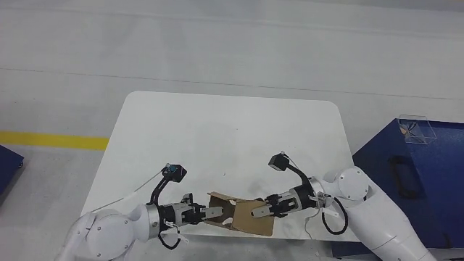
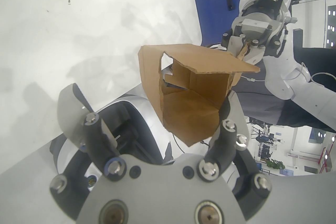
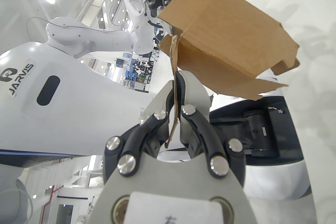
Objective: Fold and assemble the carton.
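A brown carton (image 1: 243,216), partly folded with one end open, hangs between my two grippers over the near edge of the white table (image 1: 232,130). In the right wrist view my right gripper (image 3: 176,89) is shut on a thin side flap, seen edge-on, of the carton (image 3: 231,36). My left gripper (image 2: 149,100) is open, its fingers spread wide. The open end of the carton (image 2: 189,104) lies between them, against one finger (image 2: 224,117) and apart from the other. Across the carton, the left wrist view shows the right gripper (image 2: 239,50) pinching the flap.
A blue cabinet (image 1: 413,167) stands to the right of the table with a clear plastic box (image 1: 417,127) on top. The far part of the table is bare white surface. A yellow floor line (image 1: 51,141) runs to the table's left.
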`<state>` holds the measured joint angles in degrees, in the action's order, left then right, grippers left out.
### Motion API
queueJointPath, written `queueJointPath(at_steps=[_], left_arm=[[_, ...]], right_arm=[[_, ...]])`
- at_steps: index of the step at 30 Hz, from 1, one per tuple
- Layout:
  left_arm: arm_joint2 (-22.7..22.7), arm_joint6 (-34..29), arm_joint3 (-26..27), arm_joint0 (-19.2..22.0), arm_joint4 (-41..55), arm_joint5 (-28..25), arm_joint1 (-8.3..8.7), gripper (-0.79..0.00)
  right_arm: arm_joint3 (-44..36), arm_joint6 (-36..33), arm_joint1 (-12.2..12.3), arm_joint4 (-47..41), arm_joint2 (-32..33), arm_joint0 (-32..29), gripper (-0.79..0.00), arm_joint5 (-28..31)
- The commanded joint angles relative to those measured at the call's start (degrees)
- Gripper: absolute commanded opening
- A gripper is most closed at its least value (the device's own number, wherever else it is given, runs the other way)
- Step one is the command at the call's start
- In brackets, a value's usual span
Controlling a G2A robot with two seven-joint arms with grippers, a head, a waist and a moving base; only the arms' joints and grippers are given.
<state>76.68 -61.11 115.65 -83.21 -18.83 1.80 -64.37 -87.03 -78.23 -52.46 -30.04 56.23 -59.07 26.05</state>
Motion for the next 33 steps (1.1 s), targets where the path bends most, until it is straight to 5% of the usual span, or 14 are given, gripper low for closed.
queueJointPath(at_steps=[1,17,19,21,22,23,33], left_arm=[[-0.4,-0.5,-0.5,0.8,-0.1,0.7,0.05,0.000],[-6.6,-4.6,-5.5,7.6,-2.1,4.6,0.22,-0.065],[-7.4,-4.7,-6.0,8.3,-2.2,4.8,0.19,-0.169],[-8.1,-4.5,-6.6,8.9,-2.1,5.0,0.14,-0.471],[-8.5,-4.6,-6.9,9.3,-2.1,5.0,0.13,-0.529],[-8.8,-4.7,-7.3,9.6,-1.9,5.1,0.11,-0.785],[-10.2,-5.1,-9.4,11.1,0.1,5.2,0.21,-0.785]], right_arm=[[0.2,0.1,-0.1,0.0,-0.6,0.6,-0.785,0.1],[-0.1,0.4,0.1,-0.4,-3.3,2.7,-0.785,0.4],[-0.3,0.5,0.2,-0.4,-3.6,2.8,-0.785,0.6],[-0.4,0.6,0.3,-0.4,-3.8,2.9,-0.785,0.6],[-0.5,0.6,0.3,-0.4,-3.9,3.0,-0.785,0.6],[-0.5,0.7,0.4,-0.5,-3.9,3.1,-0.785,0.7],[-0.9,1.6,1.0,-0.5,-3.8,2.8,-0.785,1.6]])
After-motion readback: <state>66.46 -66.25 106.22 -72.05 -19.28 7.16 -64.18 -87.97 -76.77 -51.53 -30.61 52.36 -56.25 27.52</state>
